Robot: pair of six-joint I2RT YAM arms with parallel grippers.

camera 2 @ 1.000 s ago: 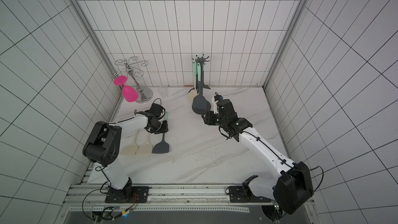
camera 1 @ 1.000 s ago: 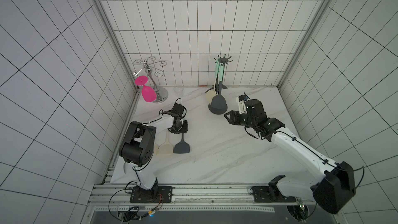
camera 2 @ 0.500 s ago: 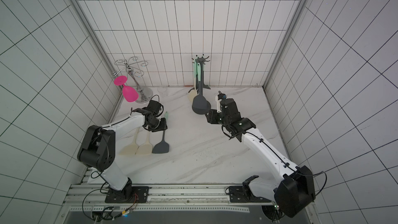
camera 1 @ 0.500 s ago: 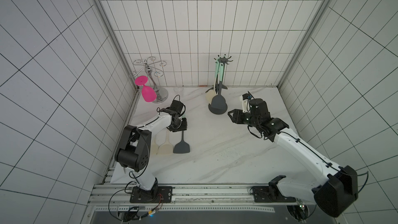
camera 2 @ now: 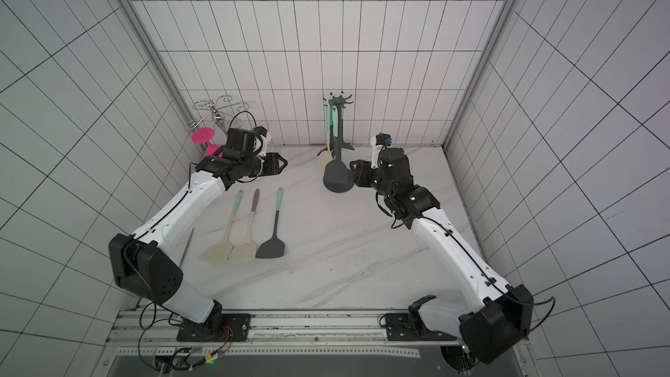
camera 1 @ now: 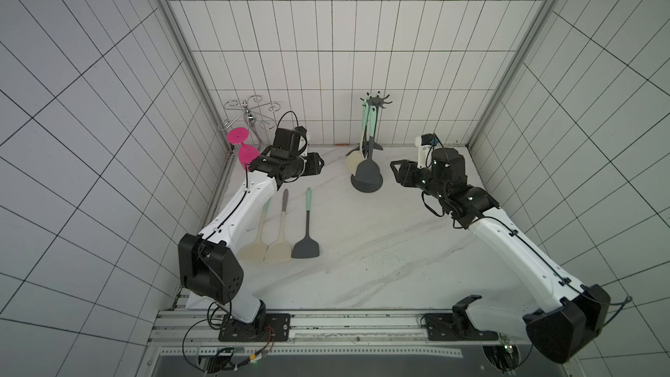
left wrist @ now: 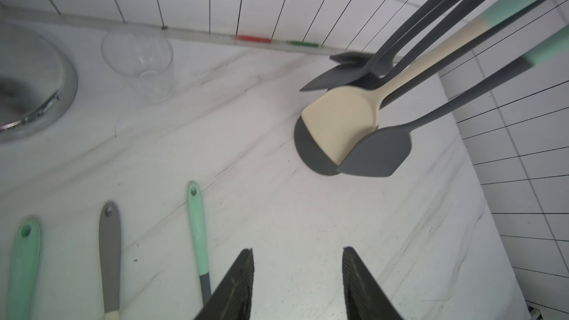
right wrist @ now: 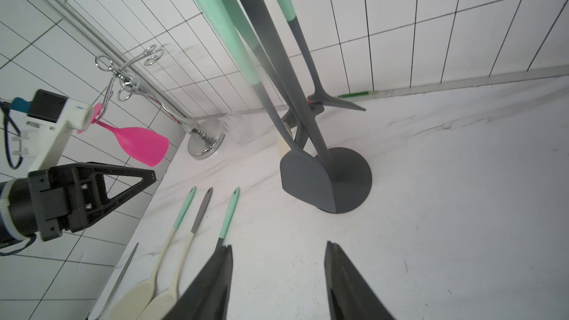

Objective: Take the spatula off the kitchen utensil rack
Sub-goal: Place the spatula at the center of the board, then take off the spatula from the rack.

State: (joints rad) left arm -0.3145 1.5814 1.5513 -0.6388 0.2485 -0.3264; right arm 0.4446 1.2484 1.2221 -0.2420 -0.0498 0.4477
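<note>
Two robot arms face the kitchen utensil rack (camera 1: 377, 102), a dark grey stand upright on its round base at the back of a white marble tabletop (camera 1: 380, 241), close to the tiled rear wall. Four spatulas hang head-down from its crown of hooks: a dark grey spatula (camera 1: 368, 172) at the front with its blade low over the base, a cream spatula (camera 1: 353, 162) just beside it, and, seen from the left wrist, two more dark grey spatulas (left wrist: 332, 79) on the wall side. The left gripper (left wrist: 297, 252) hovers over the table to the rack's left, well apart from it, jaws spread with nothing between them. The right gripper (right wrist: 279, 246) points at the rack from the opposite side, near the front blade but not touching, jaws likewise spread and empty. Beside the left arm, a mint-handled cream spatula (camera 2: 217, 252), a grey-handled cream spatula (camera 2: 243, 250) and a mint-handled dark spatula (camera 2: 270, 248) lie side by side, handles toward the wall. In the rear left corner stands a chrome glass holder (camera 1: 250, 114) with a pink glass (camera 1: 246, 154) hanging foot-up; a clear glass (left wrist: 137, 53) sits by its base
</note>
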